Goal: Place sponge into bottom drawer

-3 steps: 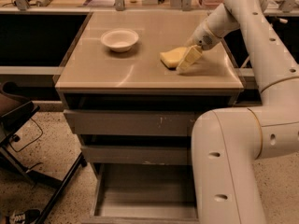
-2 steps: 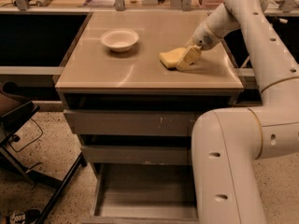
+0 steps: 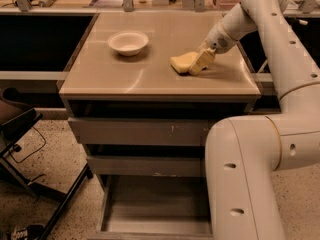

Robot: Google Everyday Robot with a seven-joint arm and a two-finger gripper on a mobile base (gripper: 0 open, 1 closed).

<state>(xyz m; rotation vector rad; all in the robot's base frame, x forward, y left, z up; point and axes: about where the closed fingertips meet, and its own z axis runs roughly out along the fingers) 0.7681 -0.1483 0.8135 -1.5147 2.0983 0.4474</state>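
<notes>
the gripper (image 3: 201, 63) sits low over the right part of the surface (image 3: 125, 79), pressed up against the right end of the sponge (image 3: 181, 62). whether it is clamped on the foam or only meeting it, i cannot tell. the sponge lies flat and stretches from the gripper toward the white bowl (image 3: 128, 42), which is well apart. the bottom drawer (image 3: 155, 211) stands pulled out below the front edge, so i judge the carry runs forward, then down.
</notes>
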